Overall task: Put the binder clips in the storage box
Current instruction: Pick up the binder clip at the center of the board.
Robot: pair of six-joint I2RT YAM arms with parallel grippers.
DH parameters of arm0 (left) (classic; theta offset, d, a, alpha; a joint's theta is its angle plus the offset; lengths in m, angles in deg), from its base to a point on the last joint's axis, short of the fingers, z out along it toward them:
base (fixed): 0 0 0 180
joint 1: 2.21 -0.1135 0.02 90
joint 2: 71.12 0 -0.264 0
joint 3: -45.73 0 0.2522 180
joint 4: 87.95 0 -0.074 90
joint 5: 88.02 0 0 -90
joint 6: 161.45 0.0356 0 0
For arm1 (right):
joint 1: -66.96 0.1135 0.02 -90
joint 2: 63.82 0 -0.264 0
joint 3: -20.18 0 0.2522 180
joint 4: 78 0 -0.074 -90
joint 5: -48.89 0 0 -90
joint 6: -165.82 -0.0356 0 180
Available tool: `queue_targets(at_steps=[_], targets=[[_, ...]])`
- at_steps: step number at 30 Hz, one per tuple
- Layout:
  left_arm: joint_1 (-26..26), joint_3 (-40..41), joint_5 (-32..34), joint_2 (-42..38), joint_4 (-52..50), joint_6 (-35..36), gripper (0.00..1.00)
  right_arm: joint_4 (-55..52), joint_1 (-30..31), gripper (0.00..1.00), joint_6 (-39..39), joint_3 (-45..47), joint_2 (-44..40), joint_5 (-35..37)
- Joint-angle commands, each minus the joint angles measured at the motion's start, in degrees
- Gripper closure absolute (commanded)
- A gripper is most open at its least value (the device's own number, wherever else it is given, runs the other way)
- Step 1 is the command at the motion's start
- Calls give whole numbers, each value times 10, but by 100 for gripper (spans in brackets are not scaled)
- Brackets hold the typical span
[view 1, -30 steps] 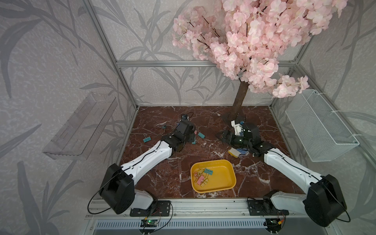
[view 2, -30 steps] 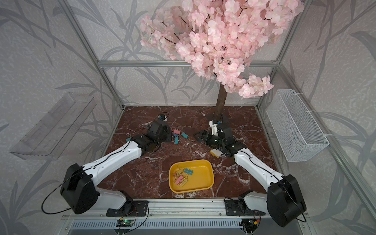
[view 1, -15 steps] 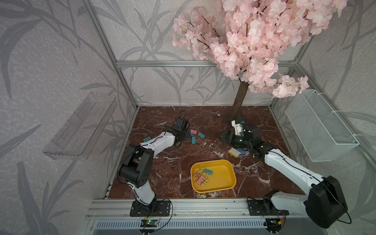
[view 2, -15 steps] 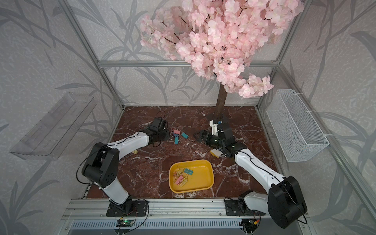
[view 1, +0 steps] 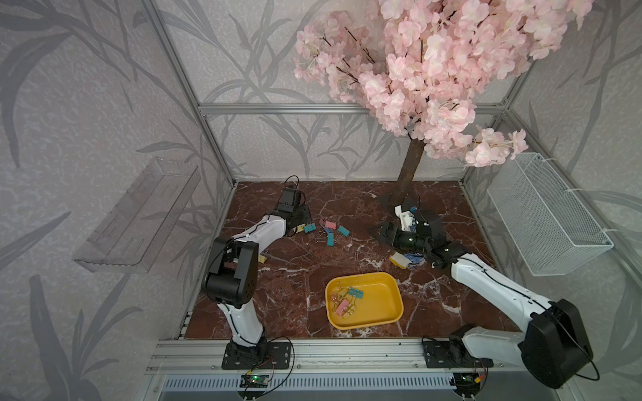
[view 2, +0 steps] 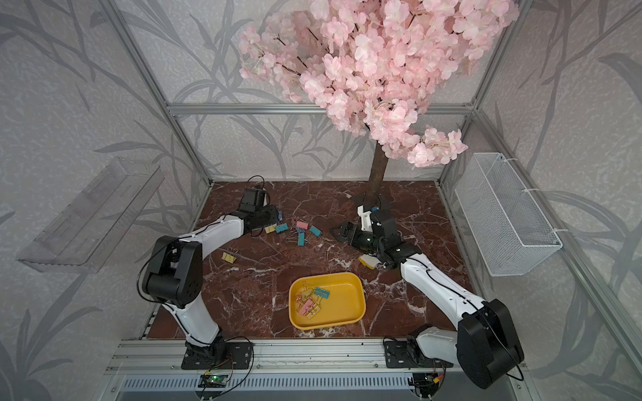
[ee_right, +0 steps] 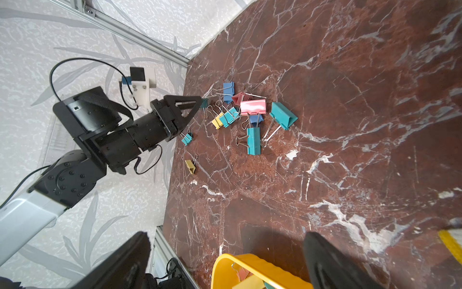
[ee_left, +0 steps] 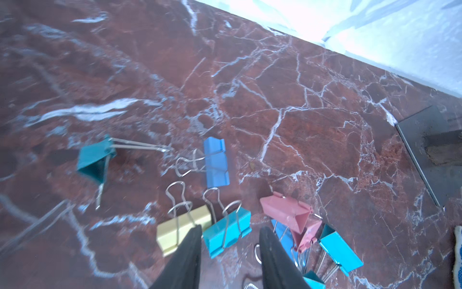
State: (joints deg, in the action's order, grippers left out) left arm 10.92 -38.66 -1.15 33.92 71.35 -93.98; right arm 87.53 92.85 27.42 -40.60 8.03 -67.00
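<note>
Several loose binder clips lie at the back middle of the marble floor: a pink one point(view 1: 329, 224), teal ones point(view 1: 343, 230) and a yellow one point(view 1: 299, 228). My left gripper point(view 1: 301, 222) is low at the cluster's left edge. In the left wrist view its jaws point(ee_left: 230, 227) are open, with a teal clip point(ee_left: 226, 231) lying just ahead between the black fingertips point(ee_left: 193, 240), untouched. The yellow storage box point(view 1: 382, 302) at the front middle holds several clips point(view 1: 345, 302). My right gripper point(view 1: 385, 234) hovers wide open and empty right of the cluster, seeing the box rim point(ee_right: 250, 262).
A lone yellow clip point(view 2: 228, 257) lies near the left arm. A blue-dotted glove point(view 1: 404, 259) lies under the right arm. The blossom tree's trunk point(view 1: 411, 170) stands at the back right. A wire basket point(view 1: 545, 215) hangs on the right wall, a clear shelf point(view 1: 139, 215) on the left.
The left gripper came down and shifted sideways toward the cluster's left edge with the jaws wider apart. The right arm has barely moved.
</note>
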Motion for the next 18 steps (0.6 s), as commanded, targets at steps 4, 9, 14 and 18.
queue_targets(at_steps=[4,9,14,18], targets=[[1,-48,16,57,-17,68,59,-3,2,0,7,-13,-1,10],[1,-73,-22,92,-31,94,62,-4,2,0,3,-13,0,10],[1,-70,-24,105,-37,93,74,-3,2,1,2,-15,0,10],[1,-73,-26,111,-41,83,83,-4,2,0,2,-14,-1,10]])
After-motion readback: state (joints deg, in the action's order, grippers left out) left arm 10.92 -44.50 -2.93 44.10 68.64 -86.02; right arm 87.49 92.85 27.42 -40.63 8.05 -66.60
